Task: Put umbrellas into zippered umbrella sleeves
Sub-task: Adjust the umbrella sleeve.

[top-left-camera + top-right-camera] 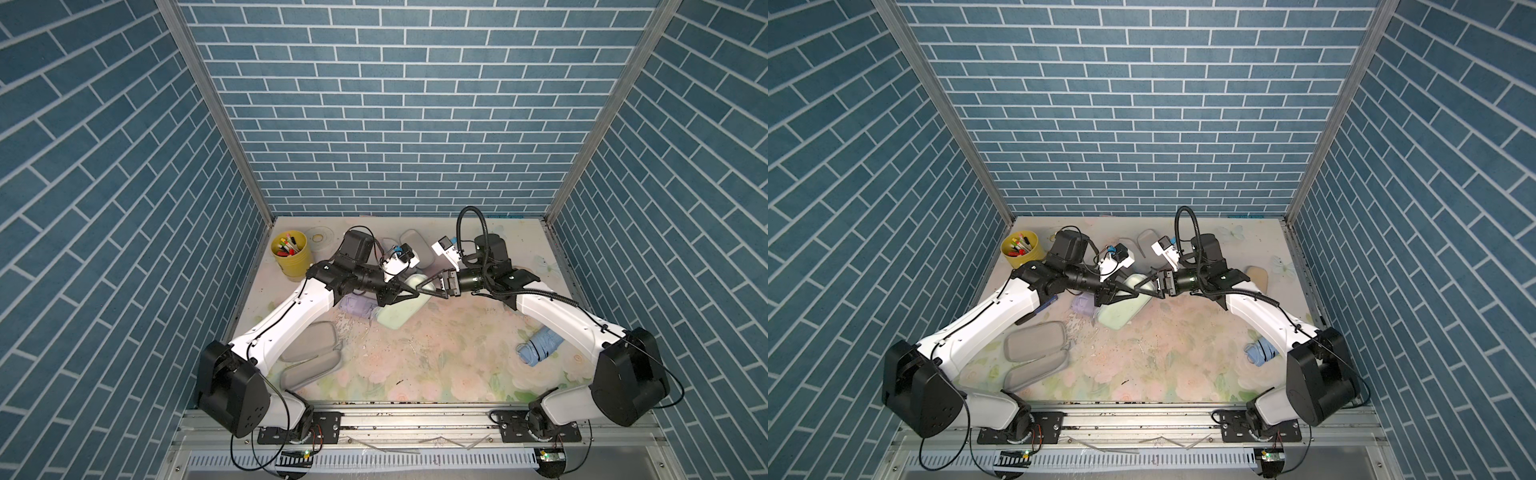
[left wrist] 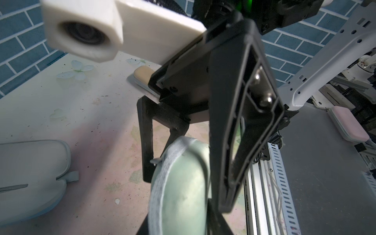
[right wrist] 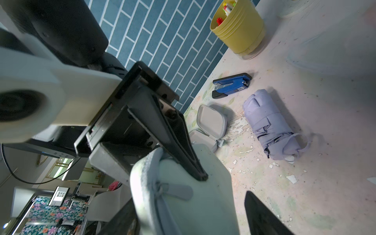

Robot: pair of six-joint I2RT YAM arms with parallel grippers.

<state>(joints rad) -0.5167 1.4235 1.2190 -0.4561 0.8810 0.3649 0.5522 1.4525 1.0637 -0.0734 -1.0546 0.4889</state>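
Nearest on the floral surface (image 1: 436,365), a grey-lined sleeve (image 1: 309,357) lies open, with the light blue umbrella (image 1: 540,347) off to the right. Mid-surface, the left tool (image 1: 413,294) clamps the mint sleeve (image 1: 395,311). The right tool (image 1: 424,289) gapes loosely around its end. Beyond stand the pen cup (image 1: 289,254) and blue brick walls (image 1: 395,124).

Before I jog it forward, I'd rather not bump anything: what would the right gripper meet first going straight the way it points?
Most likely the mint sleeve, whose end sits between the open jaws of the right gripper; the left gripper clamping it comes close behind.
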